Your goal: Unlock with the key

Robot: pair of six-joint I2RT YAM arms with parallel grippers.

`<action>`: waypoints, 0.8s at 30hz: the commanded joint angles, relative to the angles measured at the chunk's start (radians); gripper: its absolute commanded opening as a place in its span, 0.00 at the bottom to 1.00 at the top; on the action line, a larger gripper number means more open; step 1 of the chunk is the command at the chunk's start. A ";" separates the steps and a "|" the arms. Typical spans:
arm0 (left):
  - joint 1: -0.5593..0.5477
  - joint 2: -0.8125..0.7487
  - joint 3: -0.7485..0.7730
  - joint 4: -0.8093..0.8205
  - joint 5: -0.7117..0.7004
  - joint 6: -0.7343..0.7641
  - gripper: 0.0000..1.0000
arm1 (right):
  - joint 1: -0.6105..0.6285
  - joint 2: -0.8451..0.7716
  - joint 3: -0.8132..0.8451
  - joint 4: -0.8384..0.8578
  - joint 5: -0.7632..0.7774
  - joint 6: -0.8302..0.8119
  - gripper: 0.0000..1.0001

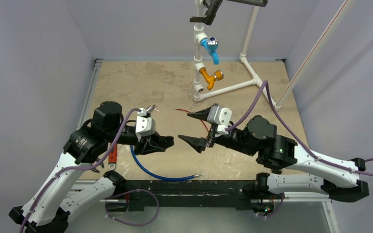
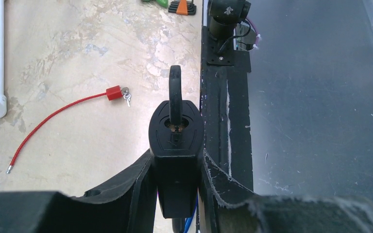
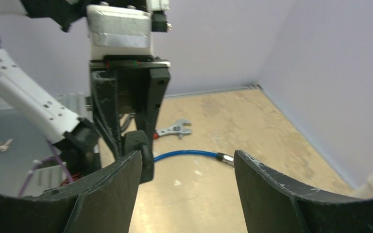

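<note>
The black padlock [image 2: 176, 138] is clamped in my left pincer [image 1: 169, 141], held above the near middle of the table [image 1: 141, 82], with a black key [image 2: 175, 90] standing in its keyhole. My right pincer [image 1: 184, 126] faces it from the right, jaws spread wide and holding nothing (a wide gap between them). There is bare table on the far side, and a blue hose [image 1: 155, 173] curls on the near side. Both arms bend inward, tip to tip.
</note>
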 commanded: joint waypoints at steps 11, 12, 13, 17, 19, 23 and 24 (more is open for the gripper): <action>0.004 -0.010 0.074 0.082 0.037 0.041 0.00 | -0.151 0.153 0.155 -0.120 -0.530 0.150 0.51; 0.004 -0.011 0.072 0.084 0.037 0.040 0.00 | -0.153 0.155 0.155 -0.121 -0.531 0.153 0.50; 0.005 -0.011 0.070 0.085 0.034 0.041 0.00 | -0.153 0.156 0.156 -0.121 -0.529 0.155 0.48; 0.004 -0.011 0.064 0.085 0.029 0.043 0.00 | -0.153 0.158 0.147 -0.099 -0.523 0.158 0.41; 0.004 -0.011 0.061 0.086 0.026 0.042 0.00 | -0.153 0.172 0.152 -0.094 -0.526 0.160 0.35; 0.004 -0.010 0.059 0.094 0.024 0.037 0.00 | -0.153 0.209 0.171 -0.098 -0.534 0.163 0.23; 0.004 -0.010 0.059 0.095 0.024 0.038 0.00 | -0.153 0.216 0.174 -0.100 -0.532 0.164 0.20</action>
